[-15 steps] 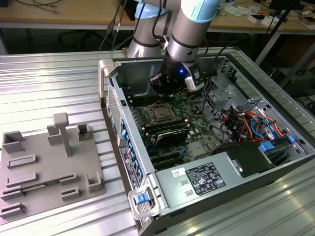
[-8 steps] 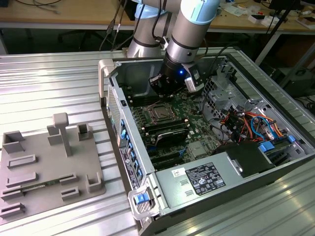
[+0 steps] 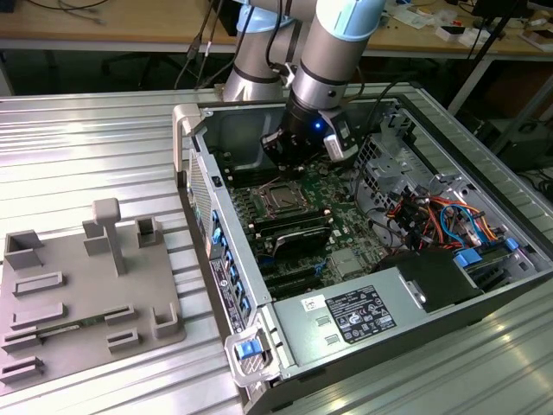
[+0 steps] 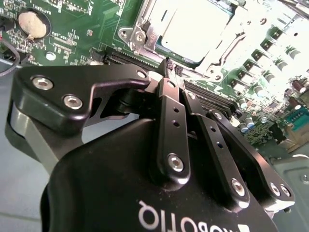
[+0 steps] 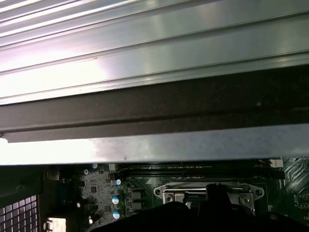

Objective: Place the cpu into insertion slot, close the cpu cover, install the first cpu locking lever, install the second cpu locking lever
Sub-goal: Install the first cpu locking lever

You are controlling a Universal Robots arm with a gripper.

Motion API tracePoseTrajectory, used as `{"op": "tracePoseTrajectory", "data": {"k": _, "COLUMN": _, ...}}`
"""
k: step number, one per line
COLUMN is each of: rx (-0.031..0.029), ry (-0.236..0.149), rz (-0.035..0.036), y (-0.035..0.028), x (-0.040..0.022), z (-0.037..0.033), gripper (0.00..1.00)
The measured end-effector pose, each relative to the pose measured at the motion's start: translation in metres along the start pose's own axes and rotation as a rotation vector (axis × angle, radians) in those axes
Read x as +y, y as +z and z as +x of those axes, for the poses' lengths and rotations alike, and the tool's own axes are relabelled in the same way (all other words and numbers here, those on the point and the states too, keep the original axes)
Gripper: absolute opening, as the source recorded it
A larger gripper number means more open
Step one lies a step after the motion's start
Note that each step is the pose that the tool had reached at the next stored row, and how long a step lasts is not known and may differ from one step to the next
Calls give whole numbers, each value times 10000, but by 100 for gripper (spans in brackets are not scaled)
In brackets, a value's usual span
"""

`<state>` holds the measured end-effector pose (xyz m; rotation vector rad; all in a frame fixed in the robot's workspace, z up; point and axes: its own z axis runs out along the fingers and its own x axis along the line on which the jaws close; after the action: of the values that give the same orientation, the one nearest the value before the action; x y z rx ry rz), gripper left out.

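The cpu [image 4: 193, 26] lies in the insertion slot [image 3: 281, 201], framed by the lowered cpu cover [image 4: 145, 21], on the motherboard [image 3: 346, 186] nearer the case's [image 3: 207, 186] handle-side wall. The end effector [image 4: 171, 67] hovers just above it, fingertips pinched narrow and holding nothing.

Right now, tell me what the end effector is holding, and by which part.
Nothing is held. In the second wrist view the end effector is shut with nothing between its tips, beside the cpu cover lying flat over the cpu.
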<state>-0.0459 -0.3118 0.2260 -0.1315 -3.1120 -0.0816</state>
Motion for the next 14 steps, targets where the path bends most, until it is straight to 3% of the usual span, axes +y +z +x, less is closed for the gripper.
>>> {"op": "tracePoseTrajectory", "data": {"k": 3, "rx": -1, "ry": -96, "rz": 3, "y": -40, "x": 3, "z": 4, "gripper": 11}}
{"op": "tracePoseTrajectory", "data": {"k": 14, "rx": 22, "ry": -854, "rz": 23, "y": -41, "x": 23, "z": 83, "gripper": 11}}
